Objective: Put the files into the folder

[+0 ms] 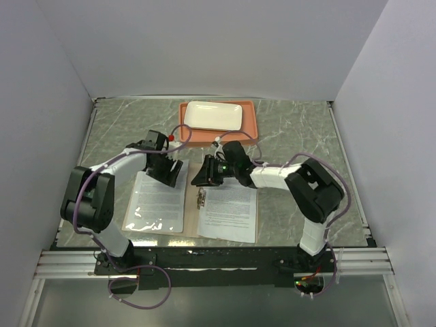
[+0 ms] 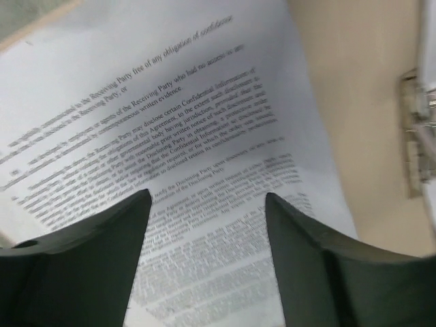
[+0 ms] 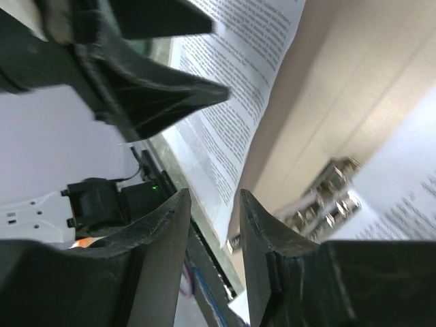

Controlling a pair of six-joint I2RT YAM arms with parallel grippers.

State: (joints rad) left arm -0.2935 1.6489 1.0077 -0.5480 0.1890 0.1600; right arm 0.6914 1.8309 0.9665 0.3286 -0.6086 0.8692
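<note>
The tan folder (image 1: 192, 221) lies open in front of the arms with a shiny metal clip (image 1: 201, 199) at its spine. One printed sheet (image 1: 158, 201) lies on the left half under glossy plastic. The other sheet (image 1: 230, 208) lies on the right half. My left gripper (image 1: 174, 177) is open just above the left sheet's far right corner; its wrist view shows text (image 2: 170, 116) between the spread fingers (image 2: 136, 218). My right gripper (image 1: 201, 180) hovers over the spine's far end, its jaws a narrow gap apart; a sheet edge (image 3: 235, 129) shows between them, with the clip (image 3: 327, 197) beside it.
An orange tray (image 1: 251, 126) with a white rectangular plate (image 1: 212, 115) stands at the back, just behind both grippers. White walls close in the table on the left, right and back. The two grippers are close together over the folder's far edge.
</note>
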